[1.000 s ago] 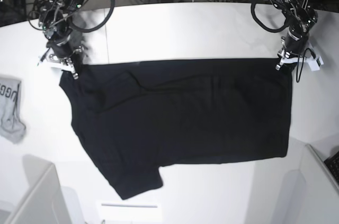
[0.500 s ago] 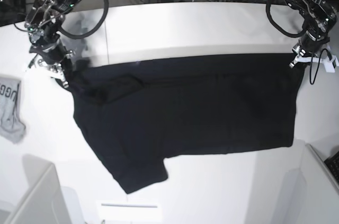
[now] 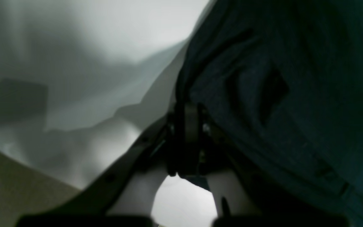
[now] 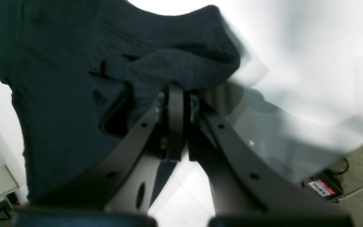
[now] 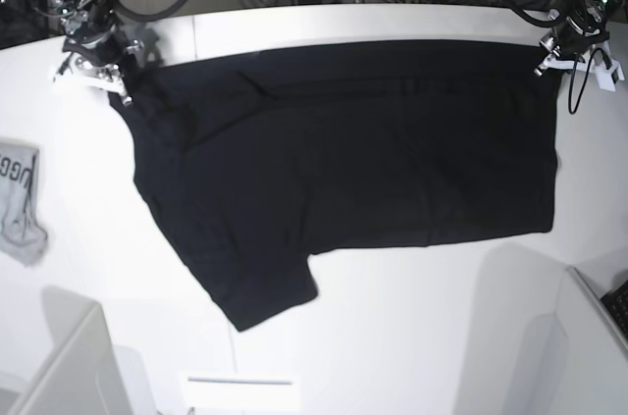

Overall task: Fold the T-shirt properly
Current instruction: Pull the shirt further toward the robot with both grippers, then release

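A black T-shirt (image 5: 343,155) lies spread across a white table (image 5: 412,337), its far corners pinched by the clenched left gripper (image 5: 547,62) and right gripper (image 5: 123,91); folding looks barely begun, most folds remaining.

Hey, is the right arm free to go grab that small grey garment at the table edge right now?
Probably not yet. The right gripper is shut on a corner of the black T-shirt, held stretched with the left gripper. The grey garment lies uncovered nearby, but it must let go first.
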Robot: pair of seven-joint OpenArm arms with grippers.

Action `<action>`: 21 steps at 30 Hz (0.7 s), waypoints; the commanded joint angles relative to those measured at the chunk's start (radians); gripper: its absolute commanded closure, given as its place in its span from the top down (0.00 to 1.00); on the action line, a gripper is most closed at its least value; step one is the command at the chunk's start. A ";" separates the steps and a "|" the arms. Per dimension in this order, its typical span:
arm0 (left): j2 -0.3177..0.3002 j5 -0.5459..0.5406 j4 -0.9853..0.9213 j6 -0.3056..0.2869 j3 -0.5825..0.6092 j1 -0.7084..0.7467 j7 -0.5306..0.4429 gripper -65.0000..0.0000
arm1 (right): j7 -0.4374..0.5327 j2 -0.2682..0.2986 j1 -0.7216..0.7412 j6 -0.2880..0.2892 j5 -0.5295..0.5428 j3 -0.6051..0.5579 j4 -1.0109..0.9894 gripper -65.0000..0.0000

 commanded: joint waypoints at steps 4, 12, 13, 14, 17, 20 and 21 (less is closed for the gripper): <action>-0.017 0.000 0.023 -0.003 -0.004 0.018 -0.025 0.00 | 0.029 0.011 -0.043 0.005 0.023 0.004 0.024 0.00; -0.017 0.000 0.025 -0.003 -0.004 0.074 -0.025 0.00 | 0.024 0.015 -0.106 0.005 0.134 0.067 0.022 0.00; -0.017 0.000 0.025 -0.003 -0.003 0.076 -0.025 0.00 | 0.024 0.017 -0.108 0.005 0.135 0.067 0.022 0.00; -0.017 0.000 0.025 -0.003 -0.003 0.082 -0.025 0.00 | 0.024 0.018 -0.114 0.005 0.137 0.067 0.022 0.00; -0.017 0.000 0.025 -0.003 -0.003 0.088 -0.025 0.00 | 0.023 0.015 -0.122 0.005 0.137 0.065 0.022 0.00; -0.017 0.002 0.025 -0.003 -0.007 0.088 -0.025 0.00 | 0.026 0.012 -0.141 0.005 0.138 0.059 0.022 0.00; -0.017 0.002 0.025 -0.003 -0.007 0.088 -0.025 0.00 | 0.024 0.012 -0.145 0.005 0.138 0.059 0.022 0.00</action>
